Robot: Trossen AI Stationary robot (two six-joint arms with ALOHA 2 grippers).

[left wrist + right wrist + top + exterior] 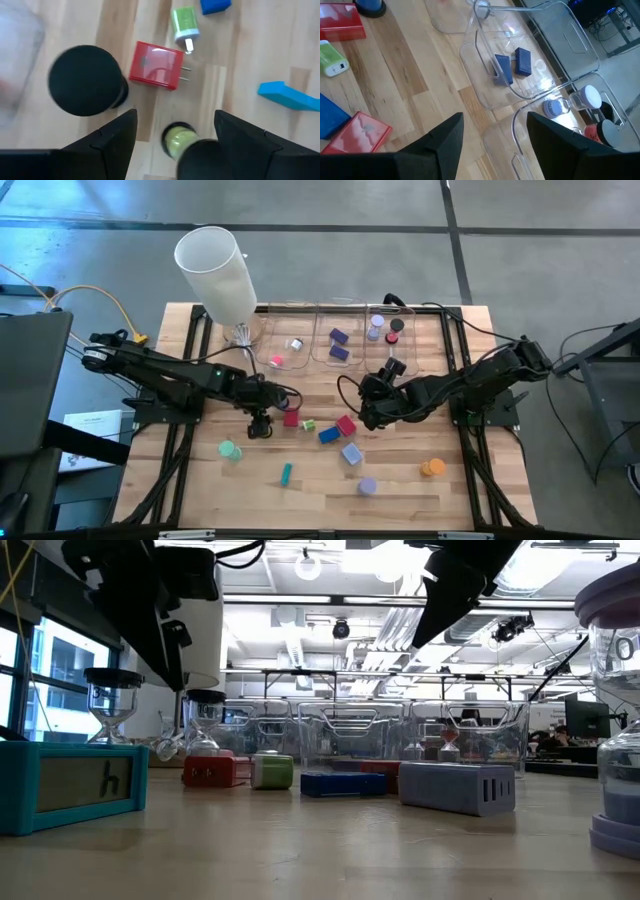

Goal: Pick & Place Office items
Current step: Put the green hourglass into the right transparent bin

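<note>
Teal block (72,786), apparently with "h" on its face.

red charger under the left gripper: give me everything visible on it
The red charger is a glossy, plastic-looking square block with two metal prongs at one side. It lies flat on the wooden table, prongs level with the surface. A green charger lies close by, a black roll on its other side; no contact is visible with either. The left gripper hangs open above, not touching it.

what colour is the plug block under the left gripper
Red, clearest in the left wrist view.
</note>
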